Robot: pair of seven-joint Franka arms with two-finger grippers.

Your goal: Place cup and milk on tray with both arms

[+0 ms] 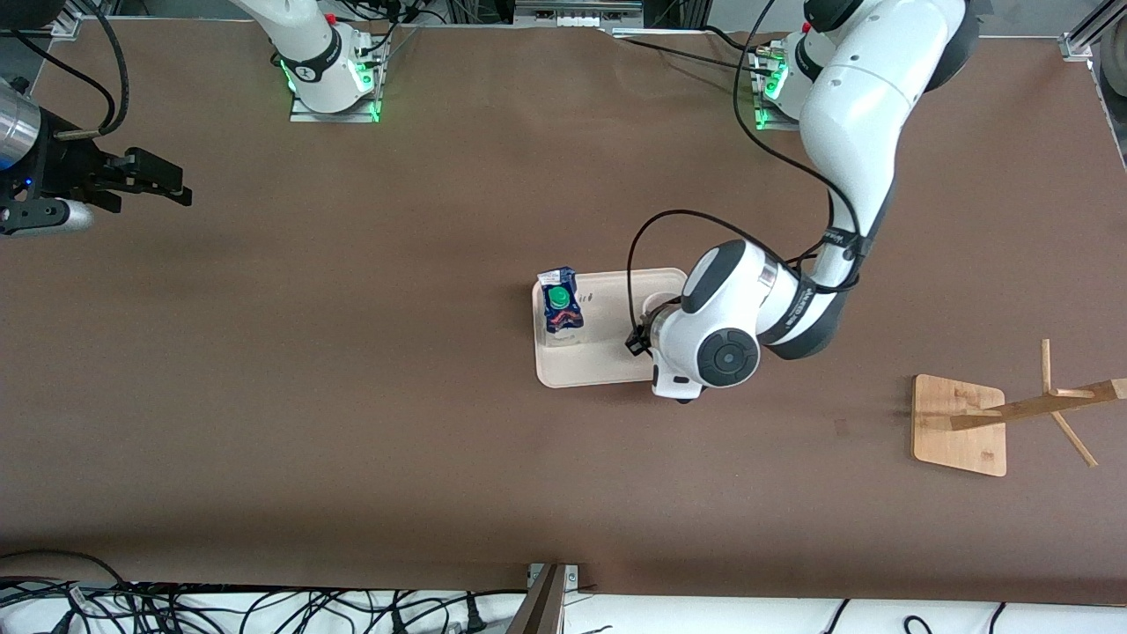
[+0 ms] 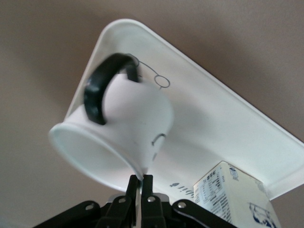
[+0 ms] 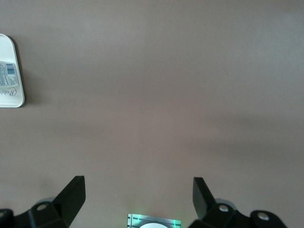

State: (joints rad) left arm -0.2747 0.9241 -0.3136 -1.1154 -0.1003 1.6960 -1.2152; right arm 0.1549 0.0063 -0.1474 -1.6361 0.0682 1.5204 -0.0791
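The cream tray [image 1: 607,370] lies mid-table. The blue and white milk carton [image 1: 561,300] with a green cap stands on the tray's end toward the right arm. My left gripper [image 2: 140,183] is shut on the rim of the white cup [image 2: 128,123], whose black handle [image 2: 100,90] faces away from the fingers. The cup is tilted over the tray [image 2: 218,109], beside the milk [image 2: 237,194]. I cannot tell if it touches the tray. In the front view my left wrist [image 1: 713,343] hides the cup. My right gripper [image 1: 172,182] is open and empty, waiting over the table's right arm end.
A wooden stand with a square base [image 1: 960,424] and slanted pegs is at the left arm's end, nearer the front camera than the tray. The right wrist view shows a tray corner [image 3: 13,97] and bare brown table. Cables lie along the front edge.
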